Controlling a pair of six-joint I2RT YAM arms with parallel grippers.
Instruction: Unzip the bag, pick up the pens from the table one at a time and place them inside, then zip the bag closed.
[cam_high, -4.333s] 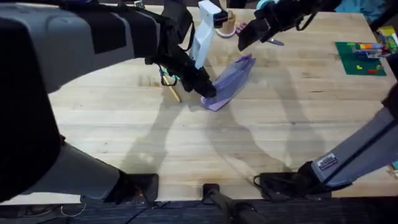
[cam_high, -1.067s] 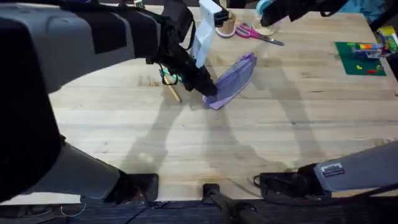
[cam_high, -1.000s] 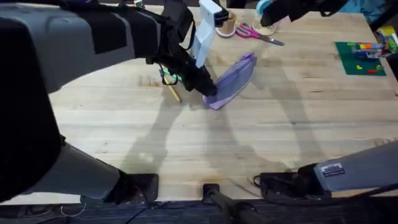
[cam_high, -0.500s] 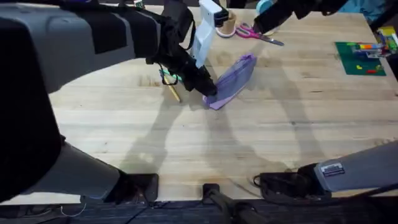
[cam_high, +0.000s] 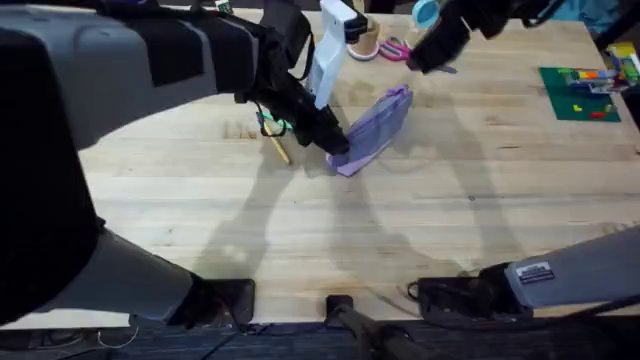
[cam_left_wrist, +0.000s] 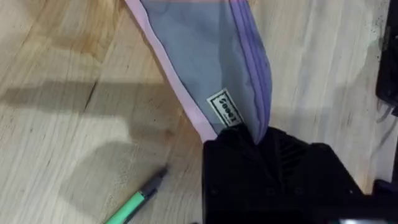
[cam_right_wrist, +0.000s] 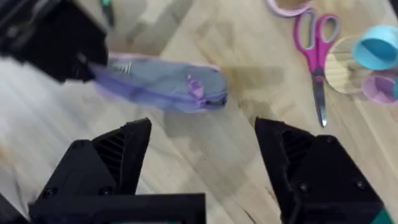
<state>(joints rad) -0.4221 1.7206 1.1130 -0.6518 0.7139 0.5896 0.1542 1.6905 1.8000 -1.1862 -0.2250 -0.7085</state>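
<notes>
The lavender bag (cam_high: 377, 122) lies slanted on the table (cam_high: 300, 230), its zipper looking closed in the right wrist view. My left gripper (cam_high: 336, 141) is shut on the bag's near-left end, and in its own view the black fingers (cam_left_wrist: 249, 144) clamp the fabric of the bag (cam_left_wrist: 211, 62). A green pen (cam_left_wrist: 132, 203) and a yellow pen (cam_high: 277, 150) lie just left of that end. My right gripper (cam_high: 428, 52) hovers open above the table beyond the bag's far end. From there the bag (cam_right_wrist: 155, 84) and its zipper pull (cam_right_wrist: 193, 84) lie ahead of the spread fingers (cam_right_wrist: 118, 155).
Pink-handled scissors (cam_right_wrist: 314, 55) lie beside the right gripper at the back of the table, with a teal roll (cam_right_wrist: 377, 52) and a wooden disc close by. A green mat (cam_high: 578, 95) with coloured pieces sits at the back right.
My right gripper has risen near the scissors and the bag's far end. The left gripper, the bag and the pens have not moved.
</notes>
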